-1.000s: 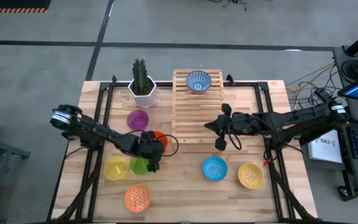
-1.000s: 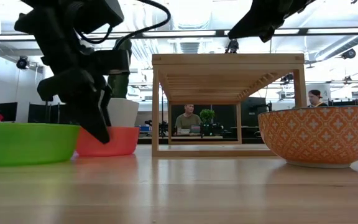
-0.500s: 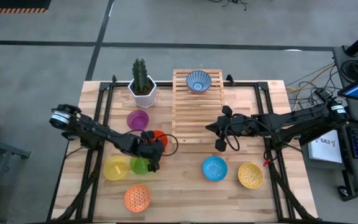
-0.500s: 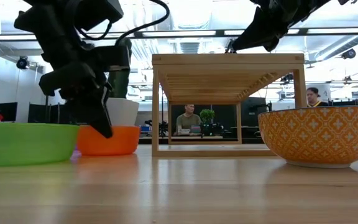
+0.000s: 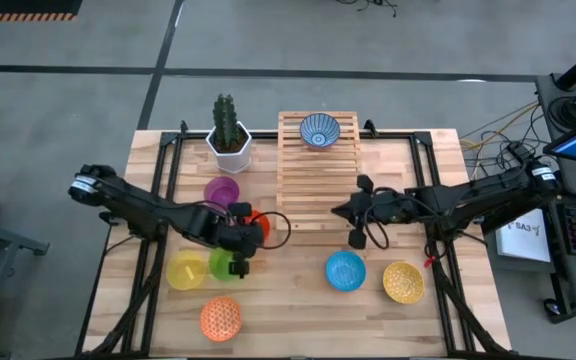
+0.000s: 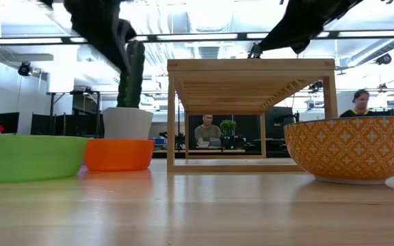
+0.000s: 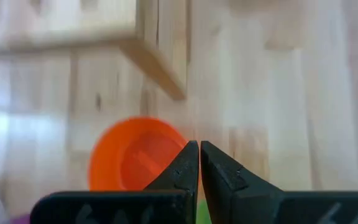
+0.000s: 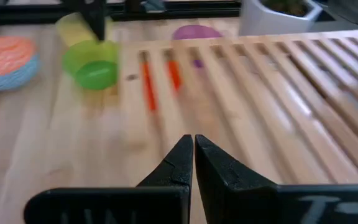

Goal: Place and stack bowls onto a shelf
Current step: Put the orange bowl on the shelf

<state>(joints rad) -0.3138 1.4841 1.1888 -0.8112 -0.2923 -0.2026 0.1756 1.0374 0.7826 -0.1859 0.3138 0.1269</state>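
Note:
The red-orange bowl rests on its base on the table, just left of the shelf. My left gripper is shut with nothing between its fingers. It hovers above that bowl's near right side, and the low view shows it raised well clear of the bowl. A blue-white patterned bowl sits on the shelf's far end. My right gripper is shut and empty, over the shelf's right edge, pointing toward the table's left.
Purple, yellow, green and orange lattice bowls stand at the left. Blue and yellow lattice bowls stand near right. A white cactus pot stands by the shelf's far left corner.
My left gripper has shut at the red-orange bowl without taking it and has risen well clear of it. The bowl stays where it was on the table.

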